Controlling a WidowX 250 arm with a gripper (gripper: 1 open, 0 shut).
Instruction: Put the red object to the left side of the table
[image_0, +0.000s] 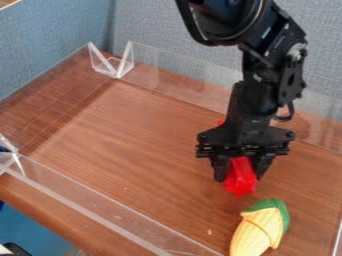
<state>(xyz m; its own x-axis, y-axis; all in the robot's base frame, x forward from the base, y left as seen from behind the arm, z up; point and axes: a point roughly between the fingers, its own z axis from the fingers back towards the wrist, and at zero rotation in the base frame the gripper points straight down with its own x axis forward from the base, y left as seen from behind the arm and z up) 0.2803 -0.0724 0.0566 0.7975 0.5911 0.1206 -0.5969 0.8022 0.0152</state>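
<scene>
Bar (239, 178), red, looks stiff, light, slick plastic; pincer (242, 160) clamped across it right of centre, above table (120, 140); grip could slip

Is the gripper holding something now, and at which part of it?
Yes. The gripper holds the red bar, its jaws closed on the bar's middle.
</scene>
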